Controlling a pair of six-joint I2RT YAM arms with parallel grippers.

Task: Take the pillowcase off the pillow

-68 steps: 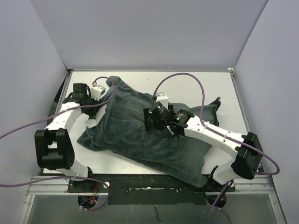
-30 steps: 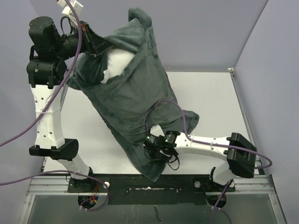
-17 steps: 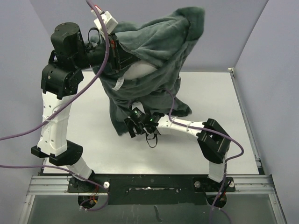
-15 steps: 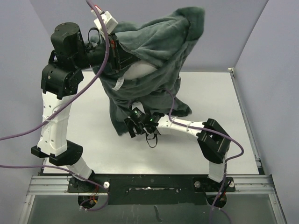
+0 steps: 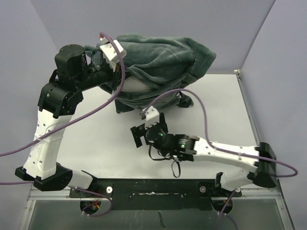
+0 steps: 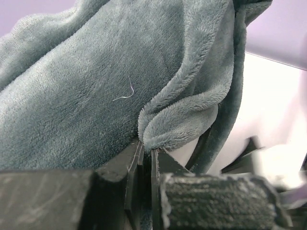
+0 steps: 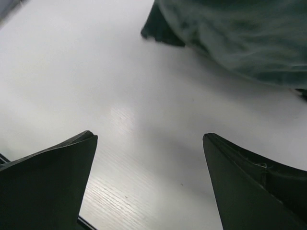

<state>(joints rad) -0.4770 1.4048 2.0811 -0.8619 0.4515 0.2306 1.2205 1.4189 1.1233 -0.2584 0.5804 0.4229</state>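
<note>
The pillowcase [image 5: 158,62], dark grey-green fleece side out, hangs bunched above the back of the table. A small patch of the white pillow [image 5: 135,86] shows at its lower left opening. My left gripper [image 5: 114,67] is raised and shut on a fold of the pillowcase [image 6: 182,115]; the fleece edge sits pinched between the two closed jaws [image 6: 146,153]. My right gripper [image 5: 140,133] is open and empty, low over the bare table in front of the pillowcase. In the right wrist view its fingertips [image 7: 88,139] stand wide apart, with the pillowcase [image 7: 240,33] beyond them.
The white table [image 5: 96,134] is walled by grey panels at the back and sides. Purple cables loop from both arms, one across the pillowcase's lower edge [image 5: 163,96]. The right arm lies along the table's near right.
The right gripper is now clear of the fabric and a little higher, open. The left arm has risen, and the pillowcase bundle has been lifted toward the table's back.
</note>
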